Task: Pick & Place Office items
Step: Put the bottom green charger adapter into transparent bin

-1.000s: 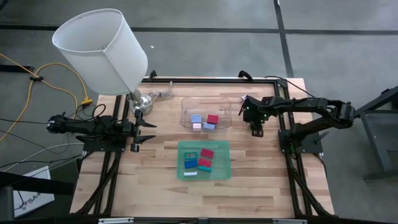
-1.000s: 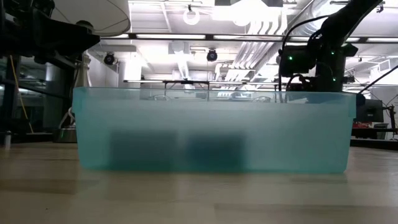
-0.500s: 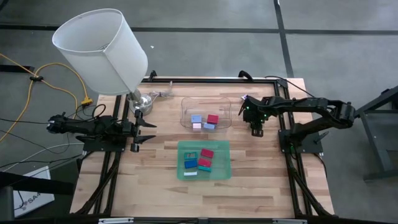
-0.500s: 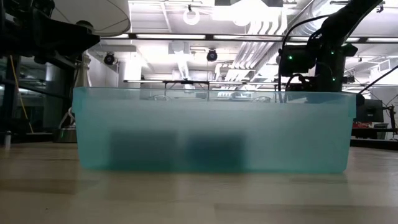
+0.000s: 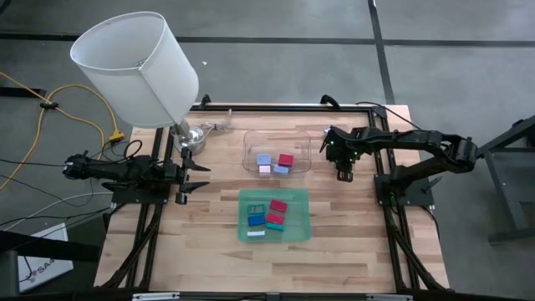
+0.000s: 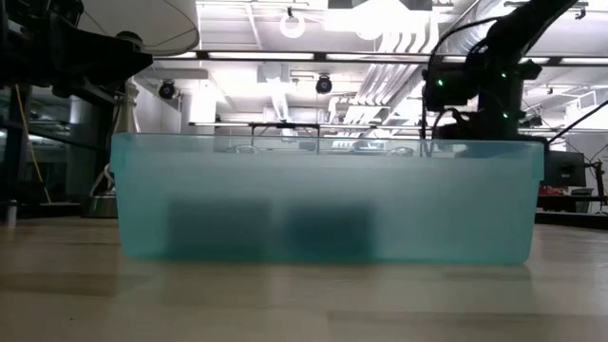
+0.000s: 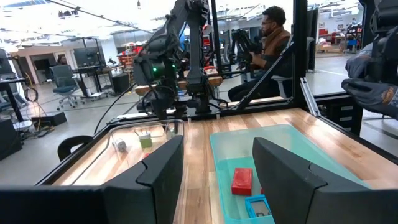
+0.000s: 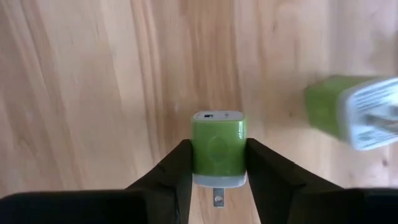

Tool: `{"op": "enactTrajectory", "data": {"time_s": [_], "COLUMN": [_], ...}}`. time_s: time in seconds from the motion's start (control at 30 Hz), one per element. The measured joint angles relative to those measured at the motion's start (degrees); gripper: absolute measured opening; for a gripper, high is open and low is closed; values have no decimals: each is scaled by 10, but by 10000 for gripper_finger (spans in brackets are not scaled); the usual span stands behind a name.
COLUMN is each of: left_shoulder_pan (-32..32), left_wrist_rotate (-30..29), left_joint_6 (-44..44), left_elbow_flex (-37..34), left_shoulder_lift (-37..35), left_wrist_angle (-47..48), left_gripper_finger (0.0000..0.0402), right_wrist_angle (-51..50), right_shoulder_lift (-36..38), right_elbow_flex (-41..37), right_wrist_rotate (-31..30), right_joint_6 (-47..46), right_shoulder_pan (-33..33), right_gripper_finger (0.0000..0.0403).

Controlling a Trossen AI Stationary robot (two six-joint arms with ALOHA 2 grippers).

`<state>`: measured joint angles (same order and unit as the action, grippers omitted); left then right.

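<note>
My right gripper [image 5: 343,174] points down over the table's right part, beside the clear tray [image 5: 306,159], and is shut on a small green plug block [image 8: 217,149]. A second green block with a white face [image 8: 354,115] lies on the wood close by. The clear tray holds pale blue, white and red blocks [image 5: 286,160]. Red, teal and blue blocks [image 5: 277,206] lie in the green tray [image 5: 305,237]. At the table's left edge my left gripper [image 5: 196,176] waits open, level, with nothing between its fingers [image 7: 161,171]. My right gripper pinches the green plug block by its two opposite side faces [image 8: 194,152] between its two fingers [image 8: 268,168]. It comes from above, pointing down. The block's white end with a metal prong [image 8: 216,198] shows between the fingers. Whether the block is off the wood I cannot tell.
A lamp with a large white shade [image 5: 138,67] stands at the far left corner. A black frame [image 5: 393,242] runs round the table. In the low view the green tray's wall [image 6: 323,204] hides most of the table. A person [image 7: 273,31] sits beyond the table.
</note>
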<state>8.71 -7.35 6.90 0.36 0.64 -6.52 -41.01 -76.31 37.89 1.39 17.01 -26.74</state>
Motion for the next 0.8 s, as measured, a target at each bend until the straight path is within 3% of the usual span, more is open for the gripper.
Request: {"op": "enactTrajectory", "data": {"time_s": [0.47, 0.8], "left_shoulder_pan": [0, 0], "left_wrist_rotate": [0, 0], "left_joint_6": [0, 0], "left_elbow_flex": [0, 0], "left_shoulder_lift": [0, 0], "left_wrist_angle": [0, 0], "left_gripper_finger": [186, 186], "right_wrist_angle": [-170, -182], "right_shoulder_lift": [0, 0], "right_elbow_flex": [169, 256], "right_wrist_rotate": [-45, -40], "right_joint_6": [-70, -84], "right_shoulder_pan": [64, 107], "right_gripper_finger": [116, 116]}}
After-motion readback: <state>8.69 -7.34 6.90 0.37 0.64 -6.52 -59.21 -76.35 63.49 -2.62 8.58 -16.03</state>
